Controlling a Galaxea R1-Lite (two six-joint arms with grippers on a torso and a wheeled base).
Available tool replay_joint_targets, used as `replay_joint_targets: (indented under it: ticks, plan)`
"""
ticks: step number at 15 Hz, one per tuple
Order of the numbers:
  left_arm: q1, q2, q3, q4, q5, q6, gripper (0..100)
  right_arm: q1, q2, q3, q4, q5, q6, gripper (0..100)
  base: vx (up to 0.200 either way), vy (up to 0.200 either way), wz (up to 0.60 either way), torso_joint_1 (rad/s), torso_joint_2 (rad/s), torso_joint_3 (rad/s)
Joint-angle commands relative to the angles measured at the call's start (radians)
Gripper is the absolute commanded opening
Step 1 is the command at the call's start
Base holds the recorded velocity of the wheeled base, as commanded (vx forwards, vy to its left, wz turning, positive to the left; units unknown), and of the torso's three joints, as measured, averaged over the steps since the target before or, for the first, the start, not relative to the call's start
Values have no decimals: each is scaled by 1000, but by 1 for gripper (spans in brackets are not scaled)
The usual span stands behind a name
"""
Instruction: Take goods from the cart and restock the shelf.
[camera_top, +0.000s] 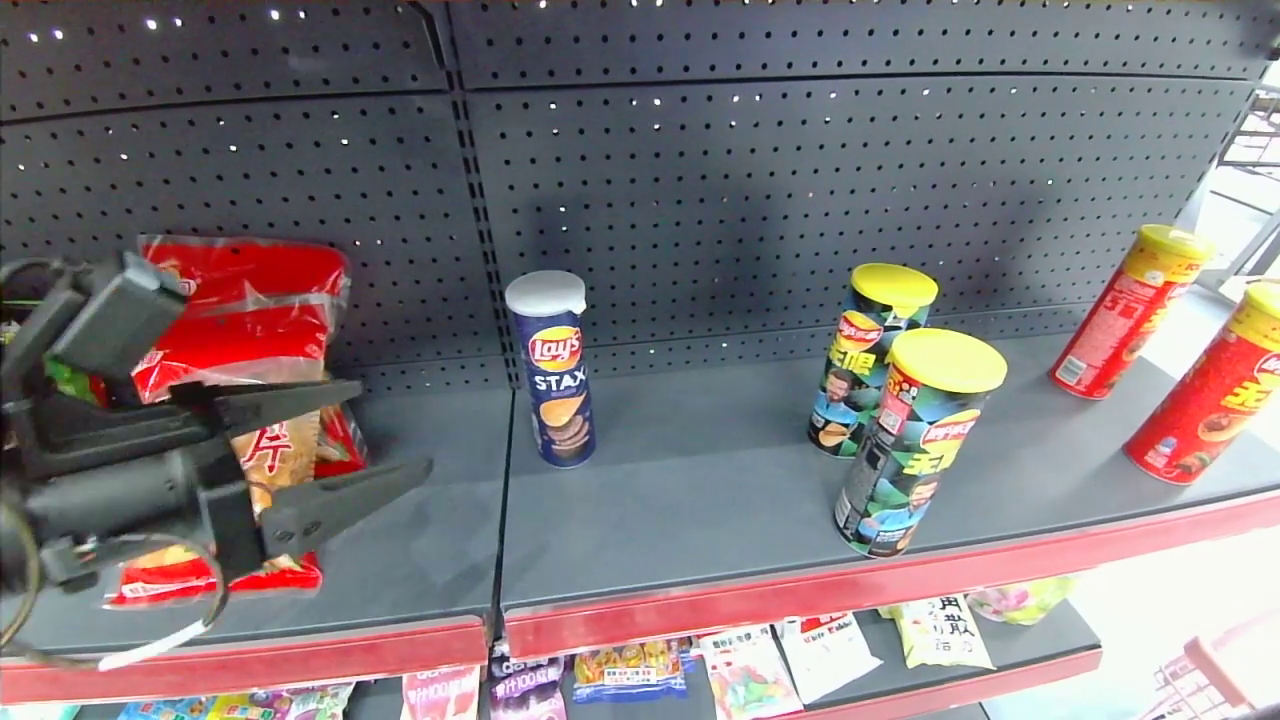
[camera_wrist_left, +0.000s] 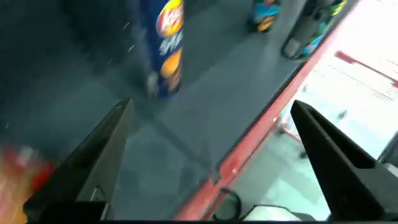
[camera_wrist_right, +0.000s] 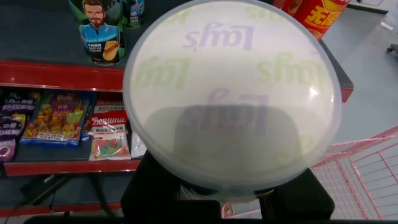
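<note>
My left gripper (camera_top: 395, 428) hangs open over the left end of the grey shelf (camera_top: 700, 500), beside a red chip bag (camera_top: 245, 300) that leans on the back panel. Between its spread fingers the left wrist view shows my left gripper (camera_wrist_left: 212, 106) empty, with a blue chip can (camera_wrist_left: 165, 46) beyond. That blue chip can (camera_top: 558, 370) stands upright mid-shelf. A chip can with a pale plastic lid (camera_wrist_right: 233, 93) sits end-on before the right wrist camera, held by my right gripper (camera_wrist_right: 230, 190); the can hides its fingers.
Two green cans with yellow lids (camera_top: 870, 355) (camera_top: 915, 445) stand right of centre, and two red cans (camera_top: 1125, 315) (camera_top: 1205, 400) at the far right. Snack packets (camera_top: 740, 670) fill the lower shelf. A pink wire cart (camera_wrist_right: 367, 180) stands beside the shelf.
</note>
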Motion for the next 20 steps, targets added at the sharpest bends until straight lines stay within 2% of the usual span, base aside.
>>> replay_joint_targets:
  ticks: [1, 2, 3, 5, 7, 11, 15, 20]
  plan:
    - [18, 303, -97, -135, -67, 112, 100, 0, 1, -2, 2, 0, -1, 0, 0, 0, 0, 0, 0, 0]
    - [19, 316, -101, -150, -70, 121, 100, 0, 1, -2, 2, 0, 1, 0, 0, 0, 0, 0, 0, 0]
    - [15, 396, -158, -253, -96, 156, 100, 0, 5, -4, 3, -1, 1, 0, 0, 0, 0, 0, 0, 0]
    - [18, 448, -206, -261, -134, 156, 100, 0, 8, -5, 3, -1, 1, 0, 0, 0, 0, 0, 0, 0]
    - [30, 494, -233, -265, -180, 170, 100, -1, 8, -7, 3, -3, 1, 0, 0, 0, 0, 0, 0, 0]
    - [30, 542, -267, -267, -205, 204, 100, -4, 14, -7, 3, -6, 1, 0, 0, 0, 0, 0, 0, 0]
    - [27, 623, -310, -351, -211, 210, 100, -7, 14, -7, 3, -9, 1, 0, 0, 0, 0, 0, 0, 0]
    - [25, 678, -376, -359, -210, 209, 100, -7, 14, -10, 5, -9, -1, 0, 0, 0, 0, 0, 0, 0]
